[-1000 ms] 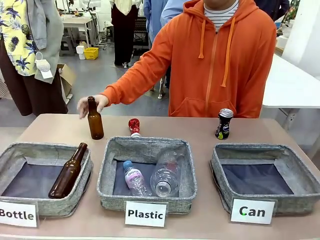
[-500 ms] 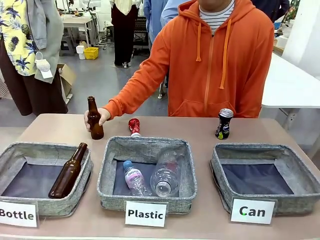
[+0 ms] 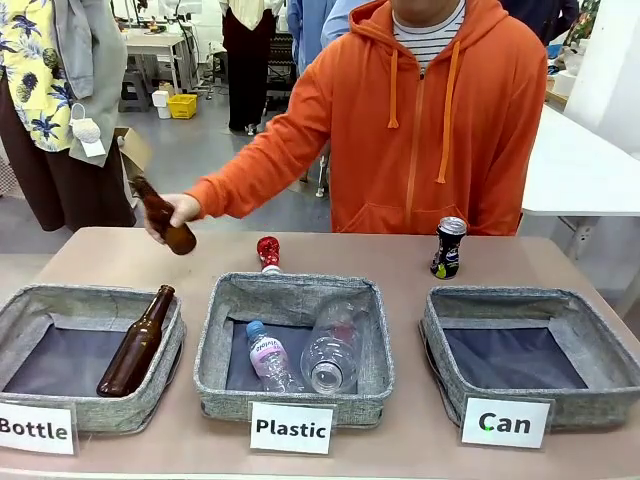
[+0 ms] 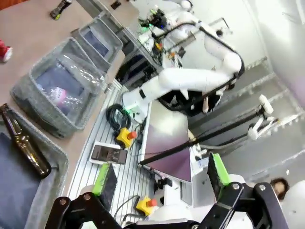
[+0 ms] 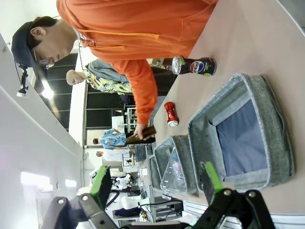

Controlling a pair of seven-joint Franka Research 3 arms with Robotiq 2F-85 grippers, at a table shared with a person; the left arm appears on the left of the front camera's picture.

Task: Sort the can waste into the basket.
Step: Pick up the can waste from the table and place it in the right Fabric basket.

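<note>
Right wrist view, right gripper (image 5: 155, 183) spread wide, black can (image 5: 194, 65) well off at one o'clock of its fingers (image 5: 101, 183), crushed red can (image 5: 170, 113) at twelve, basket (image 5: 279, 138) at two, left gripper (image 4: 161, 174) released.

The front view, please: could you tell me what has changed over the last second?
The person's hand closed on the upright brown bottle and lifted it off the table, tilting it so its neck points toward picture left. The crushed red can, the black can and the Can basket stayed as they were.
</note>
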